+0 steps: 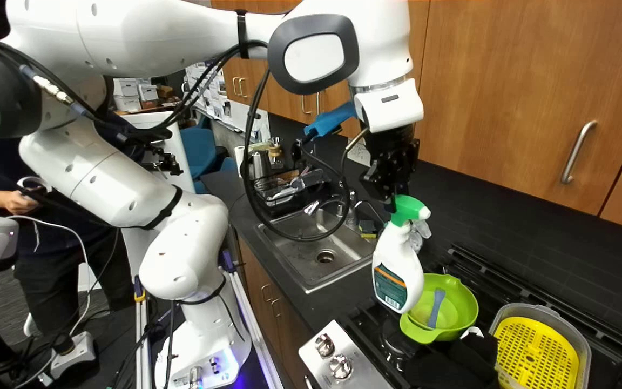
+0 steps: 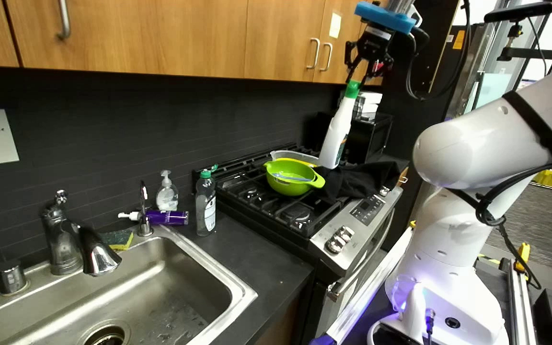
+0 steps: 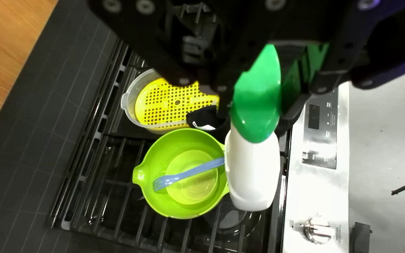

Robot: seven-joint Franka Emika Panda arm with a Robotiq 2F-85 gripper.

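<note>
One spray bottle is held in the air above the stove, toward its front edge, with its base shown just beside the green bowl in the wrist view. Grasping and lifting can be judged done: the bottle is borne by its head alone, and in both exterior views no contact with the stove can be made out. It has not been set down or let go, so the work is judged to be partway through. The end effector is clamped on the green spray head, its jaws close together with just the head between them; nothing else is seen to be touched by it. The bottle is tilted rather than upright. On the stove, between the front and back edges, the bowl is rested with a blue fork laid in it. Close to the back edge, a yellow strainer is set in a clear tub, and a black cloth is spread nearer the front edge
</note>
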